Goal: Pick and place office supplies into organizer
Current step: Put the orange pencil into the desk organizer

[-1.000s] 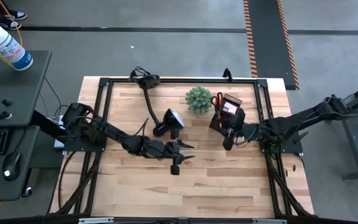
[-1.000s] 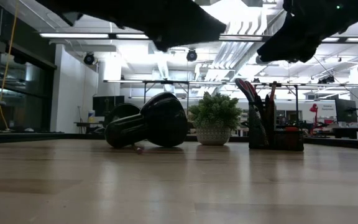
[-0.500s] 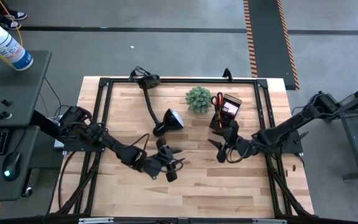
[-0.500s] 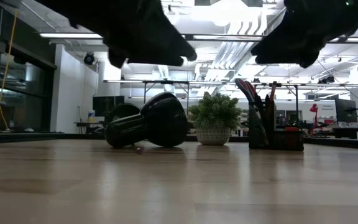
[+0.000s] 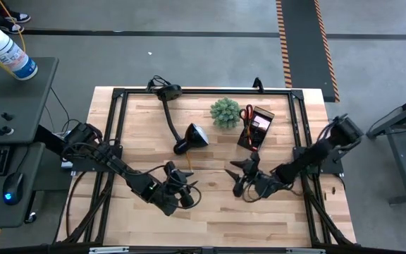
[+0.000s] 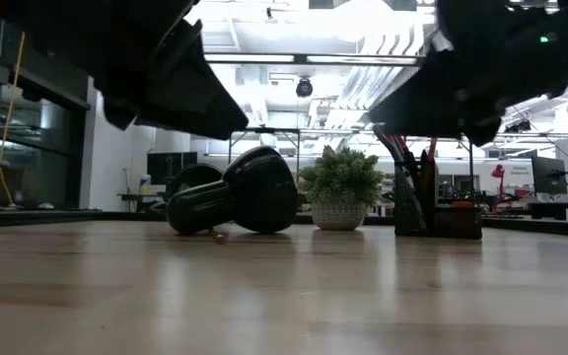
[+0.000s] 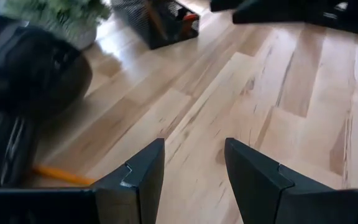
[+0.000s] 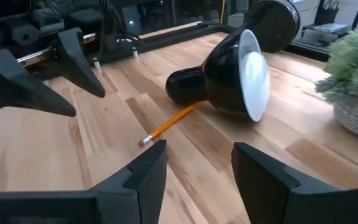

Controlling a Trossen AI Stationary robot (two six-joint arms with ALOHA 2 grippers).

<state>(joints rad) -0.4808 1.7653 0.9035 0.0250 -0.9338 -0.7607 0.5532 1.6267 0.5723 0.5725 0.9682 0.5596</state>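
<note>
Pencil [image 8: 169,126], thin orange with an eraser tip, lies by the lamp [image 8: 238,71]; both tools stand apart, empty.

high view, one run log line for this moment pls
left gripper: open, empty | right gripper: open, empty | pencil: beside lamp | organizer: holds scissors

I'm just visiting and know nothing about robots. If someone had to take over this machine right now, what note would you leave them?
Left gripper: open, empty, above the table's front middle.
Right gripper: open, empty, just right of it.
Organizer: at the back right beside the plant, already holding the red-handled scissors and other supplies.
Left to do: one orange pencil lies loose on the wood by the lamp head. Pick it up and put it in the organizer.
</note>
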